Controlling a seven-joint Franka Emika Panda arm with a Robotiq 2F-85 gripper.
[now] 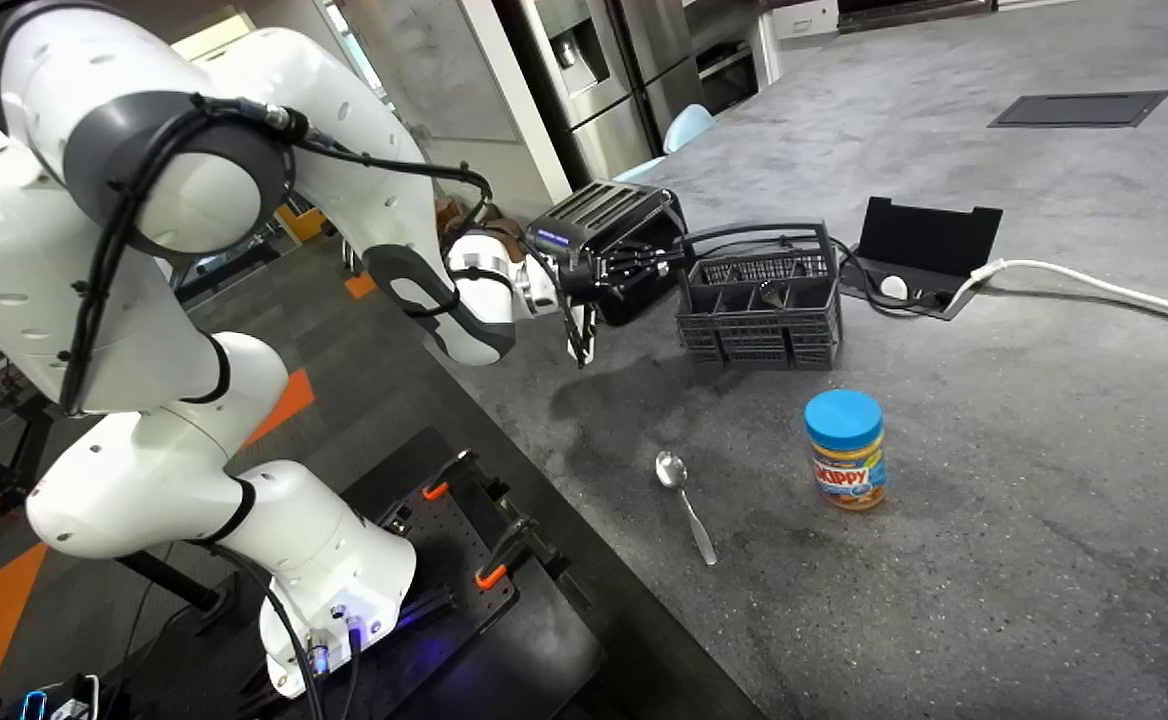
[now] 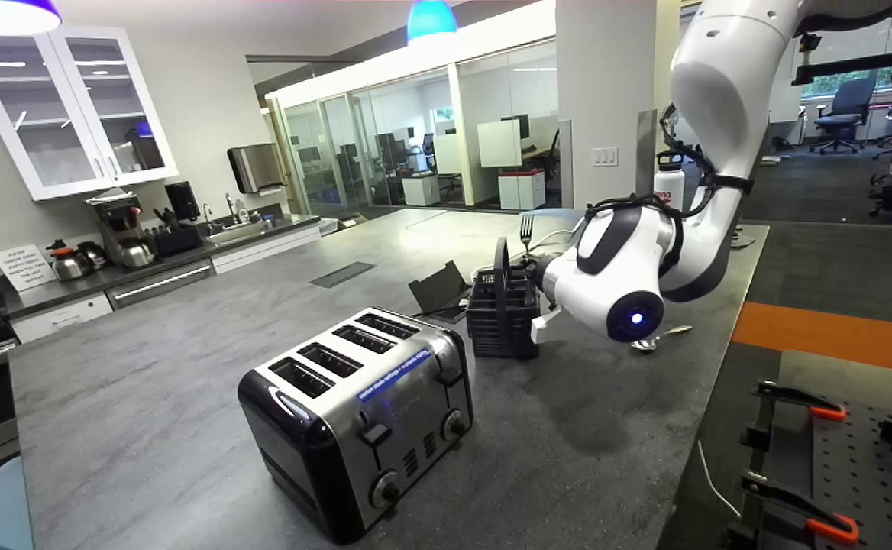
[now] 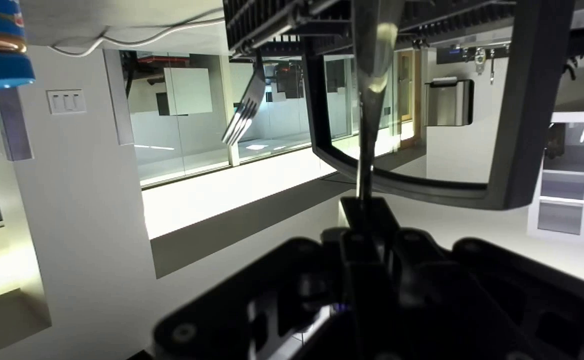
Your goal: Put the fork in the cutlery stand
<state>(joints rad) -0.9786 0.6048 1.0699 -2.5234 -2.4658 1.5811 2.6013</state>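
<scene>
The fork (image 3: 371, 105) is clamped in my pincer (image 3: 366, 209), long axis near upright, handle hanging beneath. The cutlery stand (image 1: 762, 335) lies just ahead and below; I judge the move is forward, then straight down along that axis.

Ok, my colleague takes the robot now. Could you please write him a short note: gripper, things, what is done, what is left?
Gripper: shut on a metal utensil at the cutlery stand; the utensil's lower end is out of view, so I cannot tell if it is a fork.
Things: a fork stands in the stand, tines up; a spoon lies on the counter.
Done: that one fork is in.
Left: release the held utensil, probably after lowering it into the stand; whether it is already inside, I cannot tell.
</scene>
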